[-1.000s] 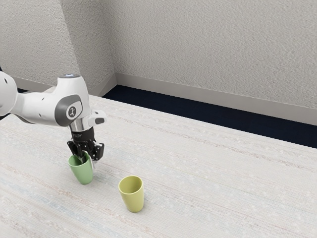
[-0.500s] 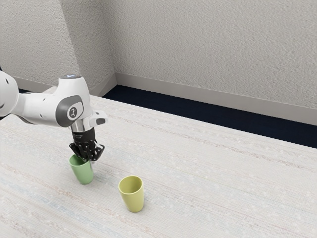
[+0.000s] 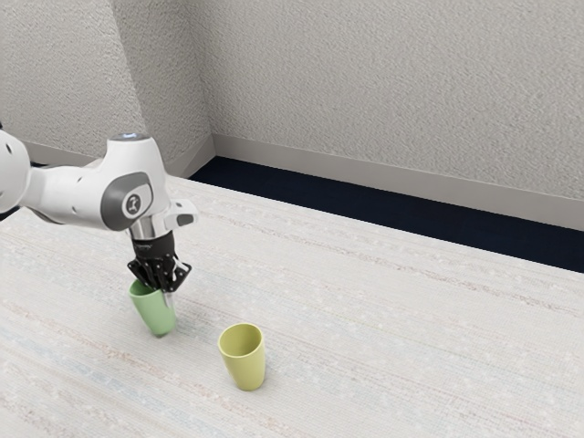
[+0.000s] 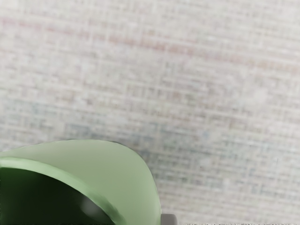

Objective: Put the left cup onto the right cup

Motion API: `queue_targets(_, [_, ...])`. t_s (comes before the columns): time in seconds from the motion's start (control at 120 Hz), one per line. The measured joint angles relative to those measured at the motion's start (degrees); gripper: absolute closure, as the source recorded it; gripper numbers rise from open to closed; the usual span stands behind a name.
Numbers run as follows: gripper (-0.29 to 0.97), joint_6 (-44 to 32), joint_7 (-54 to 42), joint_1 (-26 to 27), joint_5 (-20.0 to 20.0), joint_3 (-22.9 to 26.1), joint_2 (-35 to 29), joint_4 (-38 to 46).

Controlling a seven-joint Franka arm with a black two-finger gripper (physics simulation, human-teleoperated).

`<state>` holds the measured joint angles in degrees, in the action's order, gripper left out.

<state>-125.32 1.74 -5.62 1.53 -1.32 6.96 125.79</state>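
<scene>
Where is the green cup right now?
The green cup is in the exterior view's left half, tilted, its rim held in the gripper; the yellow-green cup stands apart toward that view's right.

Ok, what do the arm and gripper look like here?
The arm has smooth white rounded links and a grey round joint cap bearing a small white mark. The gripper is black and two-fingered.
</scene>
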Motion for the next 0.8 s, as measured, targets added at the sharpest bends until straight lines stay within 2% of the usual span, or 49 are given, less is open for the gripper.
queue_targets(0.233, [0.78,1.81,0.8,0.6,-0.69,0.53,-1.31,-0.58])
queue_targets(0.4, [0.78,4.04,2.01,0.74,-3.15,2.71,-3.51,-0.94])
queue_targets(0.65, [0.78,7.81,5.09,-0.26,-7.96,9.01,-7.83,-1.05])
queue_targets(0.8, [0.78,9.25,7.13,-1.02,-9.28,13.47,-8.99,-1.34])
